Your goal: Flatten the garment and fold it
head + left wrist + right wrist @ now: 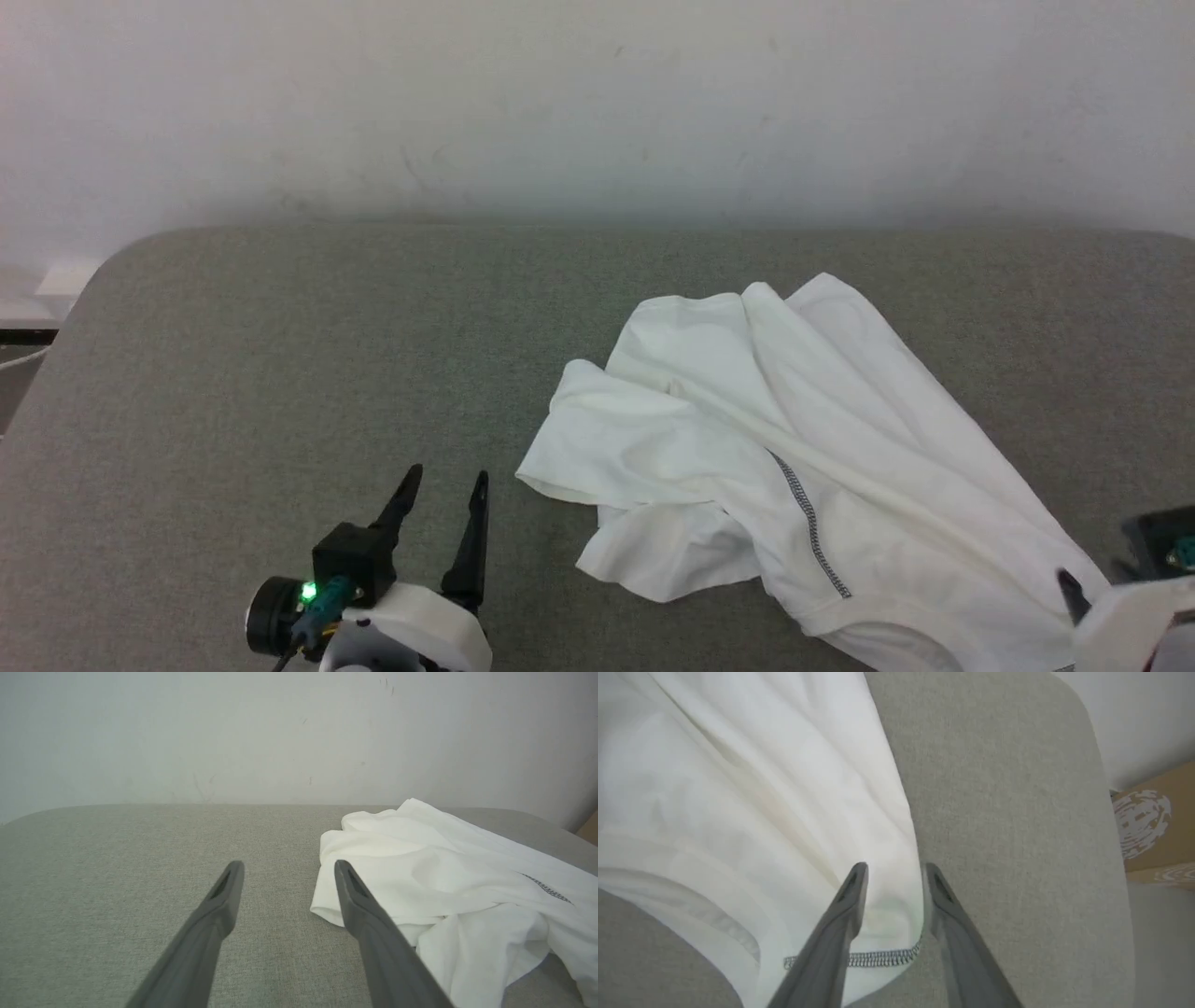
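Garment (747, 439) lies crumpled on the grey table (280, 355) in the head view, filling the centre right and running down to the lower right corner. It is bunched in long folds, with one flap turned out toward the lower middle. A dark zigzag seam (812, 532) runs down its lower part. The left gripper (448, 476) sits at the lower left, its two dark fingers spread apart above bare table, near the garment's left edge but not touching it. The right gripper (1074, 593) shows at the lower right edge as one dark finger and a white body, over the garment's lower end. A pale wall (560, 93) fills the top of the frame.

In the left wrist view the left gripper (289, 868) is wide open with nothing between its fingers. The right-hand finger overlaps the garment's (420, 872) near edge in the picture; whether it touches cannot be told. The garment heaps up in the right half of the frame, and bare table takes the left half.

In the right wrist view the right gripper (894, 870) has its fingers parted, with a clear gap between the tips and no cloth pinched. The garment (738, 788) spreads over the left half. Its right edge runs down between the two fingers, and its zigzag hem (873, 957) shows between them near the bottom. The left finger is over cloth, the right over table. A brown box (1153, 821) stands at the right edge.
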`<state>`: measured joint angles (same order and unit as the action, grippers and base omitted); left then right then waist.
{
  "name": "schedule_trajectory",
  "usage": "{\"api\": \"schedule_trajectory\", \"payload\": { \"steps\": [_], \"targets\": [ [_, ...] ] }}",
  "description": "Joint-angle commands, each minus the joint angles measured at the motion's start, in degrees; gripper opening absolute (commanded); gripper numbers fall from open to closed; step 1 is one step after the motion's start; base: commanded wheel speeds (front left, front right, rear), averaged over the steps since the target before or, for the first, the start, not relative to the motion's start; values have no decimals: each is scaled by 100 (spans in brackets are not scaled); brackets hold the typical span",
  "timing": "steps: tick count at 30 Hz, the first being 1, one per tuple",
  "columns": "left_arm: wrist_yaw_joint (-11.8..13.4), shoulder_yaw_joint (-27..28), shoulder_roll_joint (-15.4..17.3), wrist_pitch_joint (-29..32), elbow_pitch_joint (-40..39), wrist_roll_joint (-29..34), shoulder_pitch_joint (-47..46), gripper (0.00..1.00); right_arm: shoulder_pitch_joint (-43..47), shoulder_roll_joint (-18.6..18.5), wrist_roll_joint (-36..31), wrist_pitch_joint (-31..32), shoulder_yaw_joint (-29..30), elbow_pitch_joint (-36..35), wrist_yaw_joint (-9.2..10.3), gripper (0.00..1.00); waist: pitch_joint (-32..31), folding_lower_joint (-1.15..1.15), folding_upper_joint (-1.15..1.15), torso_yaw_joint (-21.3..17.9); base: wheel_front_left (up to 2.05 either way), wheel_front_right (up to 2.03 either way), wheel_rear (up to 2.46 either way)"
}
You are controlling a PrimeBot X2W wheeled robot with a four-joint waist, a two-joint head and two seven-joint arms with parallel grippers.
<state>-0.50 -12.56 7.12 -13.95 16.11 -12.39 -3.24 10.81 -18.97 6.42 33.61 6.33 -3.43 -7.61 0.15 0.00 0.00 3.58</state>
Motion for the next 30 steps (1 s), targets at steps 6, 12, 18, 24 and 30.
{"api": "schedule_trajectory", "payload": {
  "steps": [6, 12, 18, 24, 30],
  "targets": [
    [-169, -96, -122, 522, 235, -265, -339, 100, -662, 353, -92, -1242, -101, -401, 12, 100, 114, 0, 0, -232, 0, 0, 0],
    [-68, -202, -119, 1736, 583, -329, -940, 100, -992, 650, -292, -2215, -107, -737, 12, 100, 430, 0, 0, -468, 0, 0, 0],
    [159, -265, -2, 2689, 1080, -194, -1562, 100, -1039, 911, -418, -2614, -162, -625, 12, 100, 836, 0, 0, -703, 0, 0, 0],
    [54, -402, 104, 3196, 1450, -175, -1745, 0, -1053, 1079, -472, -2825, -139, -393, 12, 100, 1025, 0, 0, -787, 0, 0, 0],
    [302, 24, 218, 2248, 1082, -327, -1726, 0, -1025, 1140, -537, -2908, -33, -106, 12, 100, 825, 0, 0, -628, 0, 0, 0]
  ]
}}
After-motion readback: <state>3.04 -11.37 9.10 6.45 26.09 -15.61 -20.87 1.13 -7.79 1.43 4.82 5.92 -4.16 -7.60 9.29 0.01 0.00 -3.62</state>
